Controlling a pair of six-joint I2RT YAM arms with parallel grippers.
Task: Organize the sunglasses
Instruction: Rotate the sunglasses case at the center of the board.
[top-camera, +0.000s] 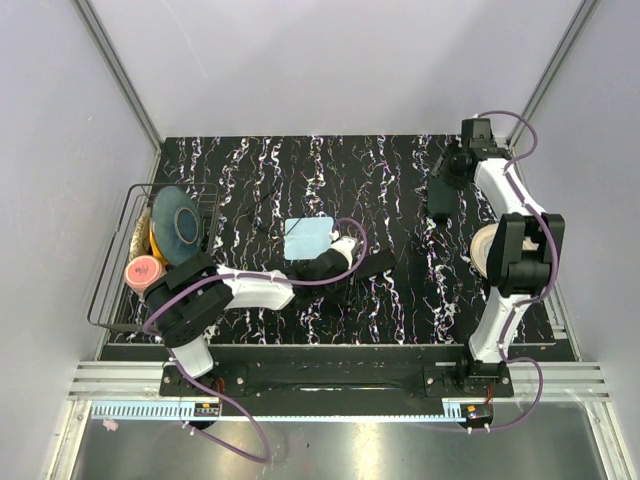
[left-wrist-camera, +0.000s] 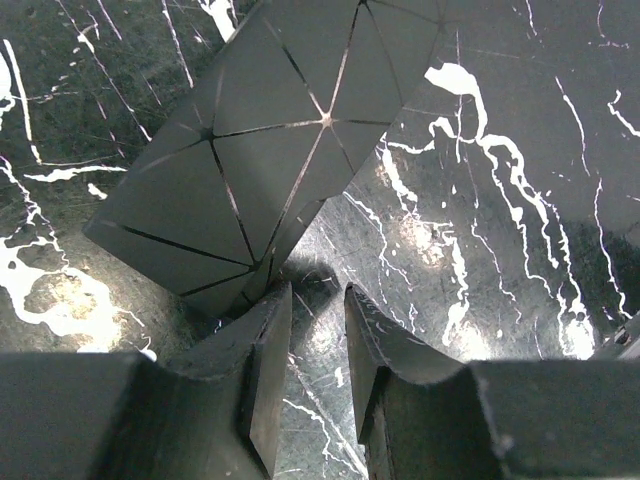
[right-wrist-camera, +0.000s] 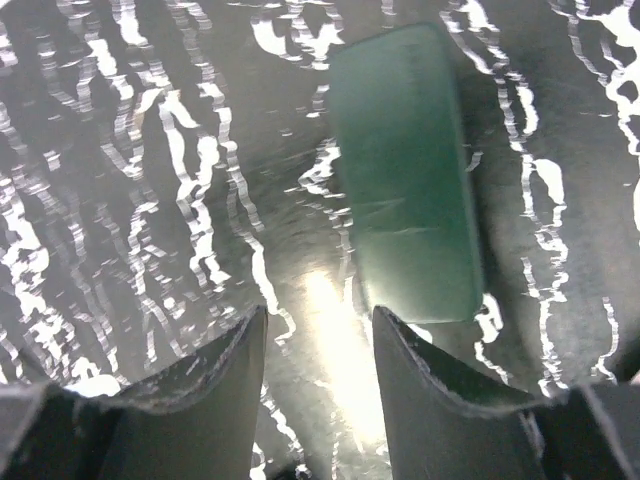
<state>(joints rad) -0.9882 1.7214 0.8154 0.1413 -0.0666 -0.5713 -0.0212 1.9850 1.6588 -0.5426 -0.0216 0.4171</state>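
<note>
Matte dark fingers of left gripper (left-wrist-camera: 315, 345) parted, nothing between them, left tip right at corner of faceted case (left-wrist-camera: 250, 150). Case: stiff grey triangular panels, sharp creases, flat on glossy black white-veined table (left-wrist-camera: 520, 150), mid-table. Soft pale blue cloth (top-camera: 307, 237) just beyond. Wire basket (top-camera: 175, 186) at left edge. Far right: right gripper (right-wrist-camera: 318, 350) parted, empty. Smooth green round-cornered case (right-wrist-camera: 405, 170) lies flat just past its fingertip.
</note>
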